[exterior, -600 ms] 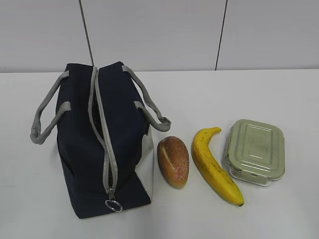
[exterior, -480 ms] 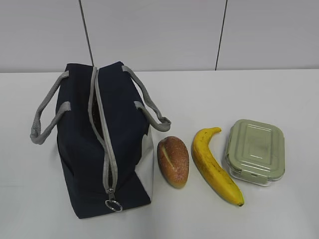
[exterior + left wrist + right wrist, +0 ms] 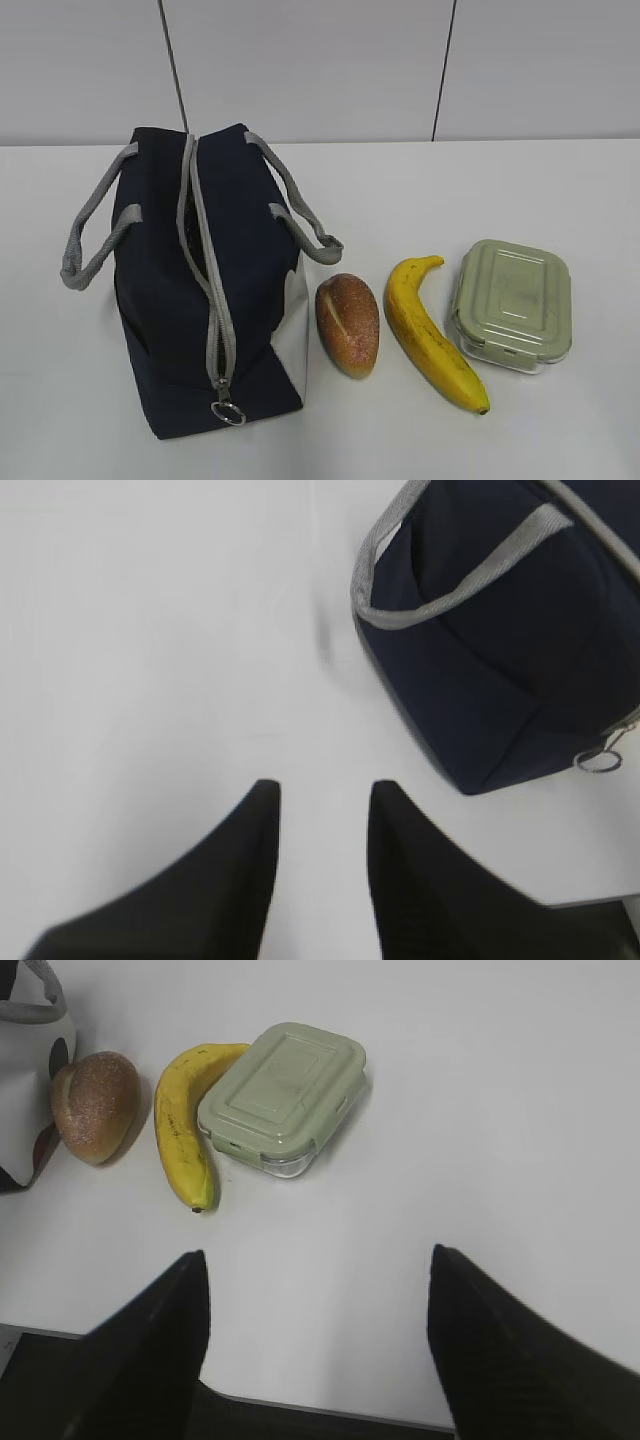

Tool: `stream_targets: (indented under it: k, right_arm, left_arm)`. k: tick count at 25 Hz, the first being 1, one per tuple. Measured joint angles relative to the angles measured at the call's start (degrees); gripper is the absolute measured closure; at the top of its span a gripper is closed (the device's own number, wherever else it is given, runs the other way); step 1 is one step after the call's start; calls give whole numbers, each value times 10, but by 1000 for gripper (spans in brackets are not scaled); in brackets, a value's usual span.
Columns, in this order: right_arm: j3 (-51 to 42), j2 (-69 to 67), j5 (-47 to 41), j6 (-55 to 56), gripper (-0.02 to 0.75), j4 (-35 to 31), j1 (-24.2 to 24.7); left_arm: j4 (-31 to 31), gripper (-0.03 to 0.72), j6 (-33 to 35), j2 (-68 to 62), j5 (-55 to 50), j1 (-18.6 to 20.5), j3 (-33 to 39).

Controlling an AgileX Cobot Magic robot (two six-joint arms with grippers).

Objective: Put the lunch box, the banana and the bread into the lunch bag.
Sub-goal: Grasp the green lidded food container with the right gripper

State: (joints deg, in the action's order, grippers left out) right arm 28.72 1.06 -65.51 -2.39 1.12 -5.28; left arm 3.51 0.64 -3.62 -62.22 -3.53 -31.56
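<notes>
Left hand narrowly parted, empty, above tabletop beside lunch bag. Right hand spread wide, empty, short of lunch box.

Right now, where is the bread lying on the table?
In the exterior view the bread lies on the table right of centre, between the lunch bag on its left and the banana on its right.

White table: lunch bag is set at 9 o'clock, bread centre, banana and lunch box at 3 o'clock.
</notes>
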Motion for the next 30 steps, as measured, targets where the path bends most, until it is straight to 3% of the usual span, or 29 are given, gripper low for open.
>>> stream_targets:
  k: [16,23,30]
  right_arm:
    - [0,0,0,0,232,0,0]
    - [0,0,0,0,232,0,0]
    - [0,0,0,0,232,0,0]
  left_arm:
    - [117,441,-1,-390,5,0,-214]
    - [177,362,-1,-521,6,-4,-261]
    - [191,271,-18,-637,8,-51,-318]
